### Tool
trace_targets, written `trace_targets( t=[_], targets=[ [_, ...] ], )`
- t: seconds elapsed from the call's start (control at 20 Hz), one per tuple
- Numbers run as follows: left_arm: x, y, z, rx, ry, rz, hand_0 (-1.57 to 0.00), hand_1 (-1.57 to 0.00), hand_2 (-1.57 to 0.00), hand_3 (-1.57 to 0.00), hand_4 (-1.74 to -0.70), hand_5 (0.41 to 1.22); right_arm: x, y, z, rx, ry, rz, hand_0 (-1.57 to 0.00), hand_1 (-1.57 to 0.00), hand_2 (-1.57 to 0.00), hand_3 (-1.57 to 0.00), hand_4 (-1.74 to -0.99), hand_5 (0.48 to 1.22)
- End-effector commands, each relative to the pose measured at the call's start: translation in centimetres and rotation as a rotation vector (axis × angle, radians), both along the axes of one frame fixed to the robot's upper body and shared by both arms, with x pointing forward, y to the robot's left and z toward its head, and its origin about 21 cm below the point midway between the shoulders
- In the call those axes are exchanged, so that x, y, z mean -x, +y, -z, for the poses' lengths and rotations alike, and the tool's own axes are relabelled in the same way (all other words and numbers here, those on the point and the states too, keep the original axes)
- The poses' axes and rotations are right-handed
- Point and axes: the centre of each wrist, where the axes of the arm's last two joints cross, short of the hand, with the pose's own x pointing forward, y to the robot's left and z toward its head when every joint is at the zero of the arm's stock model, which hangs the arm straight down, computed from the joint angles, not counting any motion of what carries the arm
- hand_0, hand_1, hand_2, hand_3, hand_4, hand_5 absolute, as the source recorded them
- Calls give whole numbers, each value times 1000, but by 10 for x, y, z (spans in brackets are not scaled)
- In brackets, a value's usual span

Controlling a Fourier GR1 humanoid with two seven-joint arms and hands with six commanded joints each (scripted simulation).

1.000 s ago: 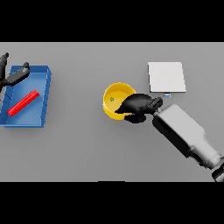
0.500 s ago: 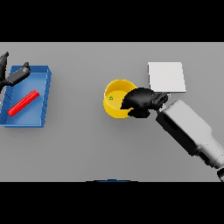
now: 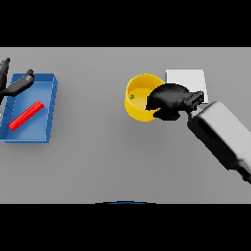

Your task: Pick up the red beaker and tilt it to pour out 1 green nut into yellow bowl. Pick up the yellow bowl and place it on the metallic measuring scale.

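The yellow bowl [image 3: 138,98] is held near the table's middle, a small green nut [image 3: 132,96] lying inside it. My right hand [image 3: 169,100] is shut on the bowl's right rim, fingers curled over the edge. Just right of the bowl, partly behind the hand, lies the pale square measuring scale [image 3: 188,79]. The red beaker [image 3: 26,115] lies on its side in the blue tray [image 3: 49,105] at the far left. My left hand [image 3: 13,84] hovers over the tray's upper left corner, fingers straight.
The grey table stretches around the tray, the bowl and the scale. My right forearm [image 3: 223,137] crosses the table's lower right part.
My right hand has carried the yellow bowl up and to the right, closer to the scale. The left hand and the red beaker have stayed in place.
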Motion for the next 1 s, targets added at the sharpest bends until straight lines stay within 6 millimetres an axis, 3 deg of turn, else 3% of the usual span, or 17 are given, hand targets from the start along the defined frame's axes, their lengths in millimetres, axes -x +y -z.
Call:
trace_targets(
  t=[0.0, 0.2, 0.55, 0.8, 0.95],
  targets=[
    [-1, -1, -2, -12, -5, 0, 1, 1, 1, 1, -799, 723, 0, -1, -8, 1, -18, -4, -1568, -1568, -1562, -1243, -1719, 1220],
    [1, 1, -3, -5, -3, -11, 1, 1, 1, 1, -811, 741, -12, -15, -27, 9, -98, 32, -1570, -1570, -1567, -1325, -1720, 1221],
    [6, -4, -10, -13, 15, -28, 1, 1, 1, 1, -818, 750, -44, -63, -26, 15, -133, 226, -1571, -1571, -1570, -1211, -1720, 1221],
    [6, 0, -8, -21, 19, -45, 1, 1, 1, 1, -829, 774, -60, -85, -7, 14, -132, 308, -1571, -1571, -1571, -1168, -1720, 1221],
    [6, 0, -8, -22, 28, -51, 1, 1, 1, 1, -819, 763, -68, -98, 7, 18, -123, 358, -1571, -1571, -1571, -1227, -1722, 1221]
  ],
)
